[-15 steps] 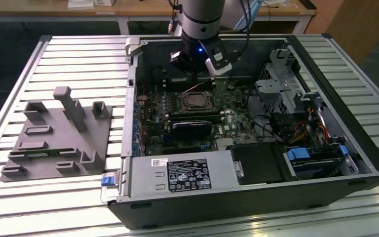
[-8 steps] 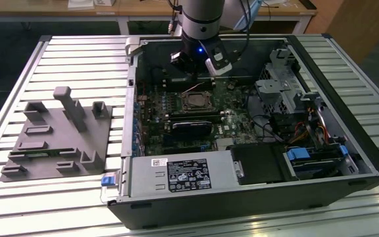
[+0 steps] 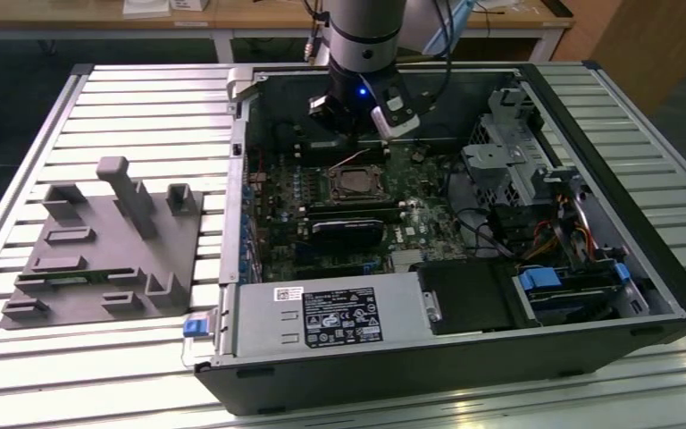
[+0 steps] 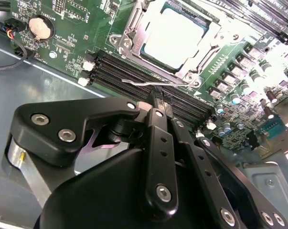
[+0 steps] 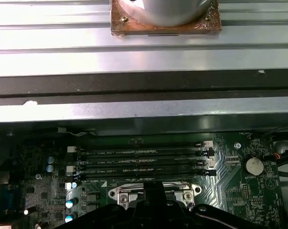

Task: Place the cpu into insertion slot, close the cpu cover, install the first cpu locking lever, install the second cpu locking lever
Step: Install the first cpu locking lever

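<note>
- The chip lies flat in its socket, near the middle of the motherboard. The cover seems to be down over it, and the top of the chip shows through the window.
- The gripper looks closed, with the fingers together and nothing between them.
- Its tip is at the thin lever, which runs along the socket's edge beside the memory slots. I cannot tell whether the tip touches the lever or is just above it.
- I judge that the step in hand is the first lever (a thin, springy wire, so it can slip off a narrow tip).
- To do it well, the push should be slow and near the free end of the lever. The tip should sit squarely on the wire and keep away from the white clips of the memory slots.
</note>
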Robot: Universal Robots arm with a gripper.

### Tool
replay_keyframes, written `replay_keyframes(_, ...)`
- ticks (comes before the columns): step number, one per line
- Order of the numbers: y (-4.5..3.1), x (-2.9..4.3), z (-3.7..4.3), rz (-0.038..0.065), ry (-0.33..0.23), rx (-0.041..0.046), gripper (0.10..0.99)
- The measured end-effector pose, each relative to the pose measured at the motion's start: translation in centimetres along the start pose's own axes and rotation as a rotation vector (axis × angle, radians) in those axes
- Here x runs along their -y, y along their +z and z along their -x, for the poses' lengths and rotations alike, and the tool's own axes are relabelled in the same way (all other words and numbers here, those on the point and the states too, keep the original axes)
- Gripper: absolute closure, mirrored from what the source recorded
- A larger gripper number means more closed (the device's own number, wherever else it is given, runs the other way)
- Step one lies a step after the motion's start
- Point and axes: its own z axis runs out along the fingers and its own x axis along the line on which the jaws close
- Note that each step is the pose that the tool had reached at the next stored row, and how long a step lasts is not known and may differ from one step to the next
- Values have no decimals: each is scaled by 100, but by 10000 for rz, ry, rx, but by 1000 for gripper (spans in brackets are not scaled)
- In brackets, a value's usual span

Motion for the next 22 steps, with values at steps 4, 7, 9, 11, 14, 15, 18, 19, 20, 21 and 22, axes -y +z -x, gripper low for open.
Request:
replay_keyframes(4,19,-1,0,-38,23,41,980)
replay_keyframes(7,36,1,-1,-52,47,75,980)
replay_keyframes(9,49,2,-1,-63,63,96,980)
replay_keyframes(11,61,3,-1,-95,90,124,980)
replay_keyframes(14,79,3,-1,-176,136,183,980)
replay_keyframes(15,85,3,-1,-199,150,199,980)
replay_keyframes(18,108,-2,-2,-220,182,229,980)
replay_keyframes(19,118,-6,-2,-220,191,238,980)
replay_keyframes(20,128,-8,-3,-222,199,246,980)
replay_keyframes(21,137,-9,-3,-223,207,255,980)
replay_keyframes(22,147,-11,-3,-224,218,262,980)
